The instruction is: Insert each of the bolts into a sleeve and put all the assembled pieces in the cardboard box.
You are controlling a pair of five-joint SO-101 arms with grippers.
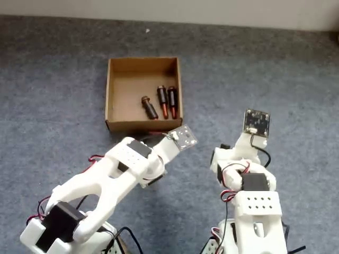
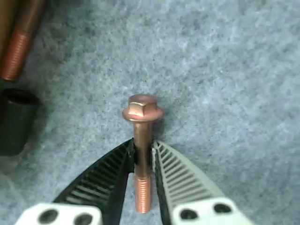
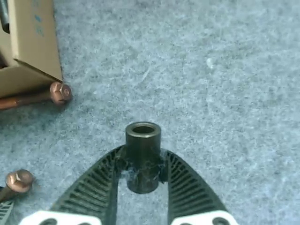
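Pinching a copper bolt point(image 2: 142, 133) by its shank between nearly closed jaws, the left gripper point(image 2: 143, 144) is holding it head-outward just beside the cardboard box point(image 1: 108, 95), while the right gripper point(image 3: 143, 153) is clamping a black sleeve point(image 3: 143, 140) open-end-outward, probably so the two can be joined.

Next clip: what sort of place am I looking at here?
Probably an indoor robot workbench: a grey carpet-like covering over the table, a pale wall strip behind it, and a cardboard box for parts.
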